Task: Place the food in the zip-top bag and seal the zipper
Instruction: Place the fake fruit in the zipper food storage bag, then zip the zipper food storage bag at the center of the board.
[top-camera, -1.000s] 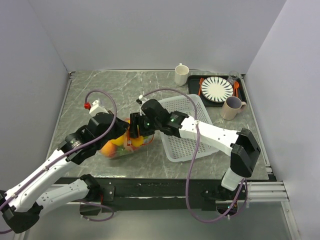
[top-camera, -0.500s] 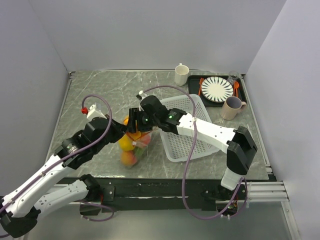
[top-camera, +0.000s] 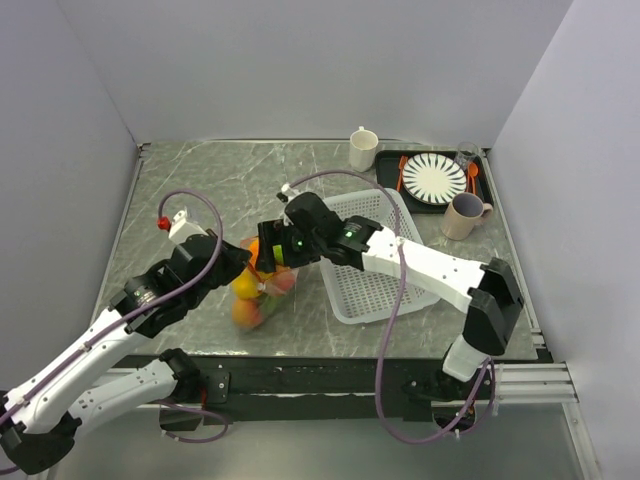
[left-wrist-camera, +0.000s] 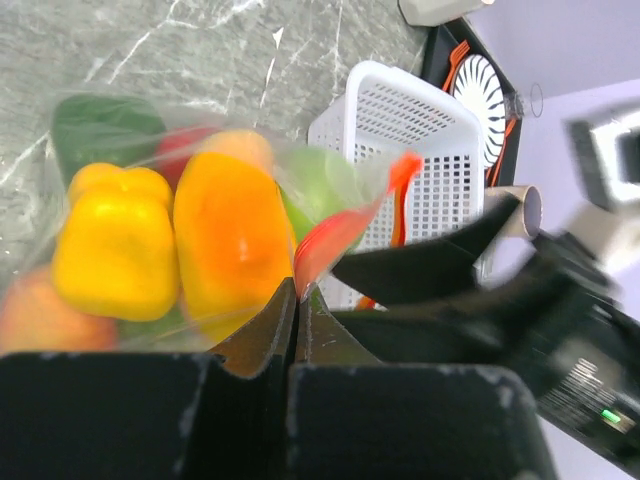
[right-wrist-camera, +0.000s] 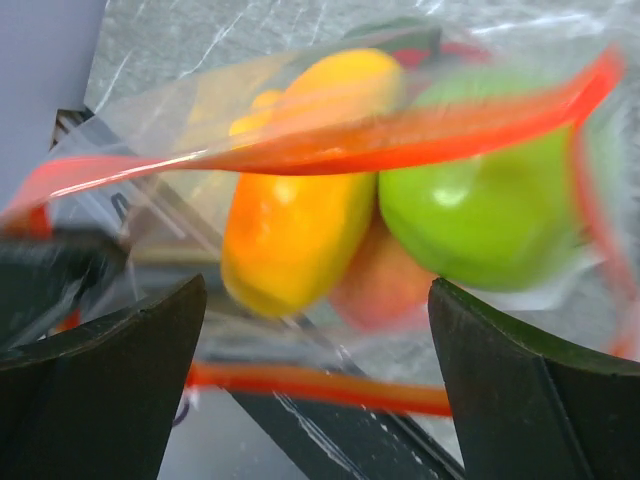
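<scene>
Orange-red zipper (right-wrist-camera: 400, 135) crosses between the right gripper's (right-wrist-camera: 315, 300) wide-apart jaws.

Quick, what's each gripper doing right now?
Left gripper: closed, pinching the bag.
Right gripper: open, fingers wide apart, facing the bag.

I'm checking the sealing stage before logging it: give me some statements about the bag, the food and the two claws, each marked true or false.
1. The food sits inside the zip-top bag. True.
2. The green apple lies outside the bag. False: it is inside, behind the zipper.
3. The left claw is shut on the bag. True.
4. The right claw is clamped shut. False: its fingers stand wide apart.
5. The striped plate rests on a black tray. True.
</scene>
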